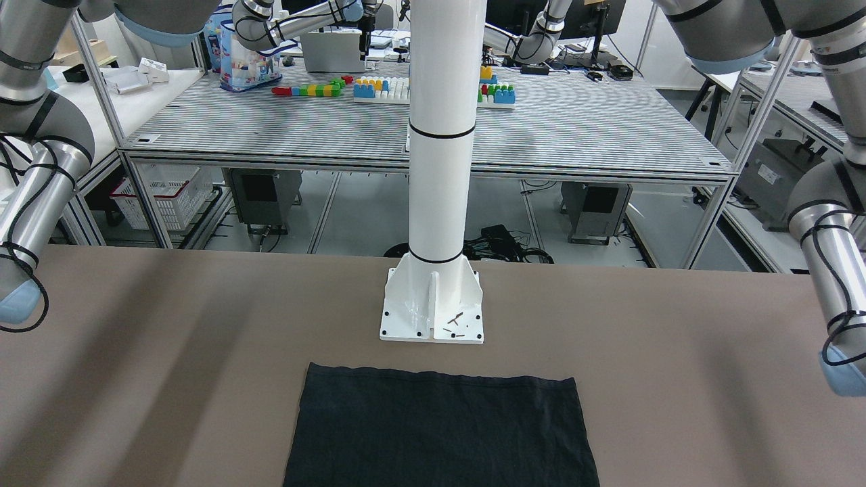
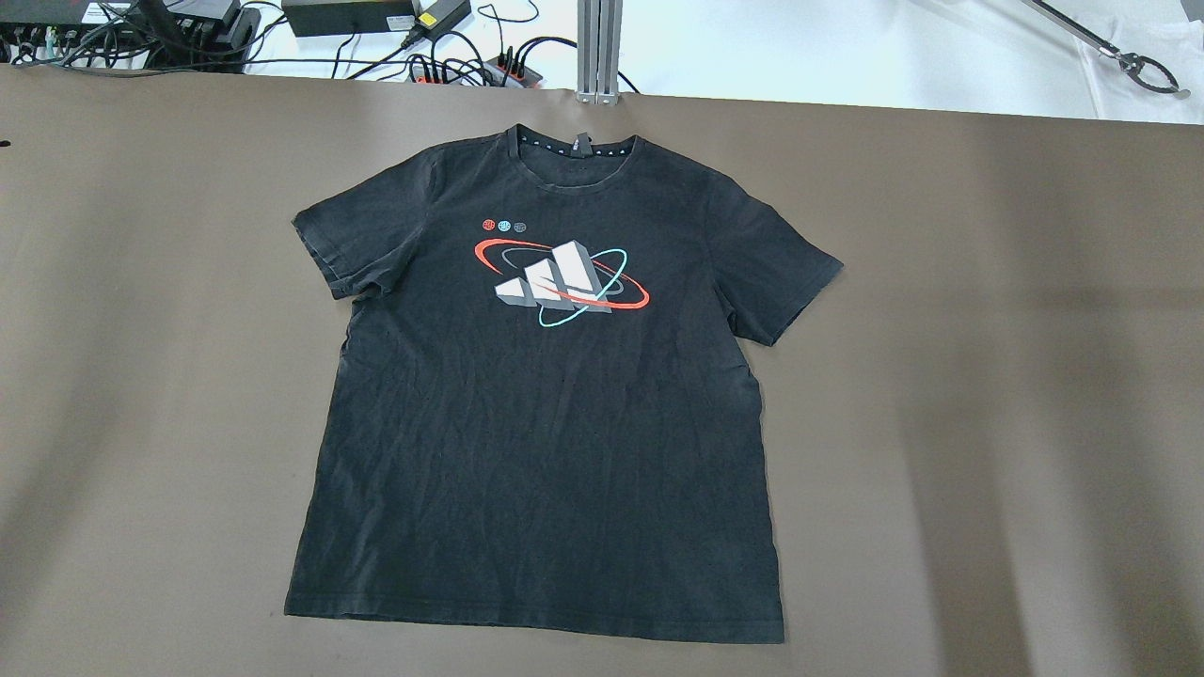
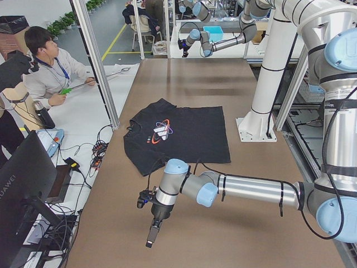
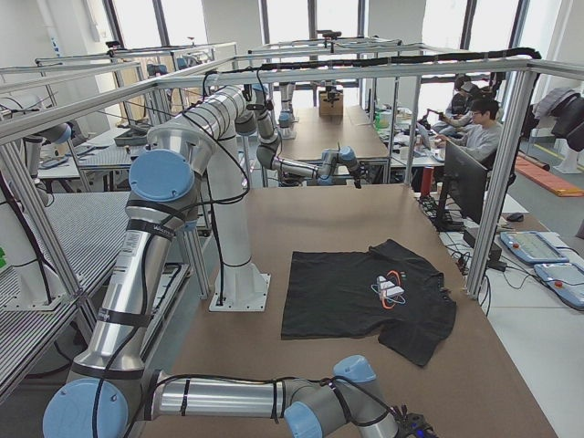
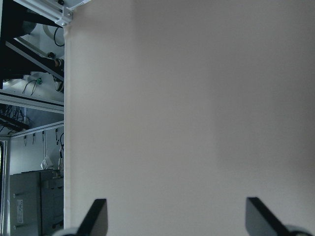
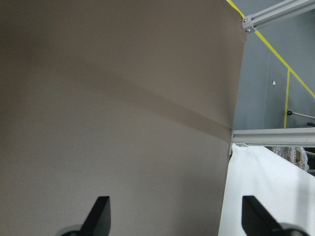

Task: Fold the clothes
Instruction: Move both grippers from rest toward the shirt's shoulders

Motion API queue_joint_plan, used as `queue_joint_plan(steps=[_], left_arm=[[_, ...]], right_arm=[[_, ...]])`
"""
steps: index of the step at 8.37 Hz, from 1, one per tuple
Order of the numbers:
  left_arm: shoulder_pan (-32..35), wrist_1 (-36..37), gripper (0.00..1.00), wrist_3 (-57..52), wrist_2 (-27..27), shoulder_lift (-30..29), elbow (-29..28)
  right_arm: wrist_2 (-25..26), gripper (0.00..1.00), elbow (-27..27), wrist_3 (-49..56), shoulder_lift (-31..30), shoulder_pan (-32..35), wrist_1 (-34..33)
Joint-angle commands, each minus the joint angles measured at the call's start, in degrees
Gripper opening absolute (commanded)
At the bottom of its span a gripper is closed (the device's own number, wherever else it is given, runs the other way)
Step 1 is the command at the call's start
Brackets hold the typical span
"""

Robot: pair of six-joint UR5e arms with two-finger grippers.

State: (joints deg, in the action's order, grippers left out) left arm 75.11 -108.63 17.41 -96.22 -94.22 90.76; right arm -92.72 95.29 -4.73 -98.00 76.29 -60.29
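Overhead exterior: the T-shirt [image 2: 536,423] lies flat, print up, in the middle of the table [image 2: 988,376].
Handling: probably light, limp and creased; best pinched at a sleeve or hem corner.
Left gripper [image 5: 177,216]: jaws wide apart over bare table.
Right gripper [image 6: 174,216]: jaws wide apart near the table's edge.
Hidden: the front-facing view shows only the hem end; the wrist views miss the shirt.
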Motion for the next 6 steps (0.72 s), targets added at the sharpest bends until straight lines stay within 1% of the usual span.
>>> queue_joint_plan(steps=[1,6], left_arm=[[-0.1,0.0,1.0,-0.1,0.1,0.1,-0.1],[-0.1,0.0,1.0,0.0,0.1,0.0,-0.1]], right_arm=[[0.0,0.94,0.1,0.0,0.0,0.0,0.0],[0.0,0.94,1.4,-0.5,0.1,-0.1,0.0]])
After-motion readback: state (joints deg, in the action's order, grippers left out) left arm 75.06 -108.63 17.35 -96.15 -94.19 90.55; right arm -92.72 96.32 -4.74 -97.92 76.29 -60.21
